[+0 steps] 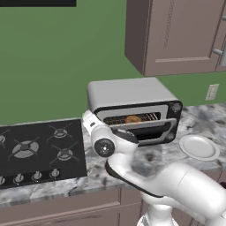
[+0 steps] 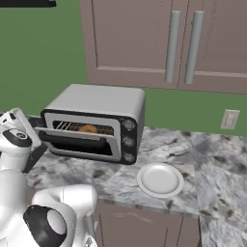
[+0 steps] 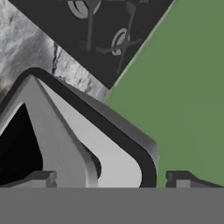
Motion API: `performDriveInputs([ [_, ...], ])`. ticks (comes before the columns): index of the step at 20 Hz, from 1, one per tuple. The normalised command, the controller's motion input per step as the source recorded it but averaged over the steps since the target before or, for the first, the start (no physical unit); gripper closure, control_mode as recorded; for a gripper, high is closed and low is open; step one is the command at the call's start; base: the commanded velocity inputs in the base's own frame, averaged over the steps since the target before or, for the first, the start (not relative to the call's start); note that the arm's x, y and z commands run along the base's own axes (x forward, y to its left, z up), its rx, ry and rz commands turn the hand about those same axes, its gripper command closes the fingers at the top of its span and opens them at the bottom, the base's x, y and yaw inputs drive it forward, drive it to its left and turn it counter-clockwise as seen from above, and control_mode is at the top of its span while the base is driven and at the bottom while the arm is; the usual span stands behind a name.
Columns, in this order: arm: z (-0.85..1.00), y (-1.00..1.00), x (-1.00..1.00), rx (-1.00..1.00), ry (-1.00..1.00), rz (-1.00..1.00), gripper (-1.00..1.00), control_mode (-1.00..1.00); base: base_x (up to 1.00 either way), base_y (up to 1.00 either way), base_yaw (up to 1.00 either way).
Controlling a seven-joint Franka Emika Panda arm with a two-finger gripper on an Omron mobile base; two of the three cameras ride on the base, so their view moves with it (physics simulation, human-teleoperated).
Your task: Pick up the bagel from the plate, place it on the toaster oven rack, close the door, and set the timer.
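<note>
The bagel lies on the toaster oven rack inside the cavity. Below it the door hangs partly open and tilted outward, its black handle facing out. The white plate sits bare on the counter to the right of the oven. My gripper is open at the oven's left front corner. Its fingertips straddle the door's light-grey frame edge close up. The arm's wrist stands beside that left end.
The toaster oven has three knobs down its right side. A black gas cooktop lies to its left. Wall cabinets hang above, and a wall outlet is at the right.
</note>
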Motion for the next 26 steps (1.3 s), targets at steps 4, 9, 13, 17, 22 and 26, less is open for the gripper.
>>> performDriveInputs([
  [4, 0.01, 0.07, 0.41, -0.15, 0.0, 0.17, -1.0, -1.0, 0.0, 0.0, 0.0],
  [9, 0.0, 0.1, 0.3, -0.18, 0.02, 0.15, -1.0, -1.0, 0.0, 0.0, 0.0],
  [13, 0.0, 0.04, 0.28, -0.19, 0.04, 0.12, -1.0, -1.0, 0.0, 0.0, 0.0],
  [17, 0.0, 0.01, 0.23, -0.18, 0.02, 0.11, -1.0, -1.0, 0.0, 0.0, 0.0],
  [22, 0.0, 0.01, 0.2, -0.17, 0.0, 0.11, -1.0, -1.0, 0.0, 0.0, 0.0],
  [26, 0.0, 0.0, 0.36, -0.16, 0.01, 0.1, -1.0, -1.0, 0.0, 0.0, 0.0],
])
